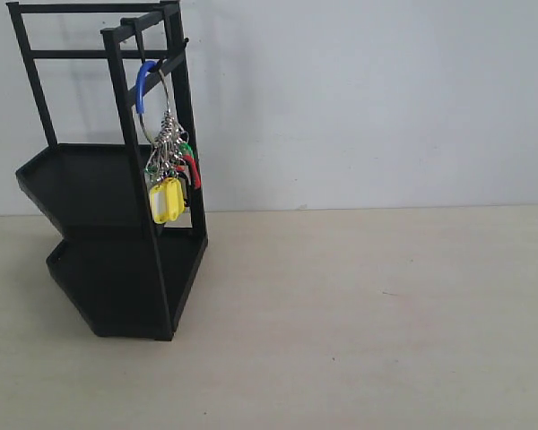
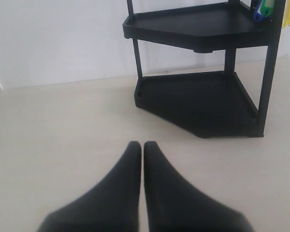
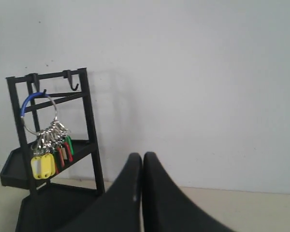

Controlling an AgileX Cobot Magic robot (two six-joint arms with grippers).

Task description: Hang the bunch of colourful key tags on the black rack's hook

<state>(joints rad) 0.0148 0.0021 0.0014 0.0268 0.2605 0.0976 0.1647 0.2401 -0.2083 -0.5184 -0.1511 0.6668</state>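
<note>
The colourful key tag bunch (image 1: 168,175) hangs from a hook (image 1: 140,45) on the black rack's (image 1: 99,188) top rail, its wire loop with the blue sleeve (image 1: 142,85) over the hook and the yellow tag lowest. The right wrist view shows the bunch (image 3: 48,147) hanging from a hook (image 3: 35,82), beside a bare second hook (image 3: 72,81). My right gripper (image 3: 142,157) is shut and empty, away from the rack (image 3: 89,140). My left gripper (image 2: 142,146) is shut and empty above the table, short of the rack (image 2: 203,96). Neither gripper appears in the exterior view.
The rack stands at the left against a white wall (image 1: 368,98) on a pale wooden table (image 1: 359,313). Its two angular trays (image 2: 198,24) hold nothing. Tag tips (image 2: 263,9) peek in at the left wrist view's corner.
</note>
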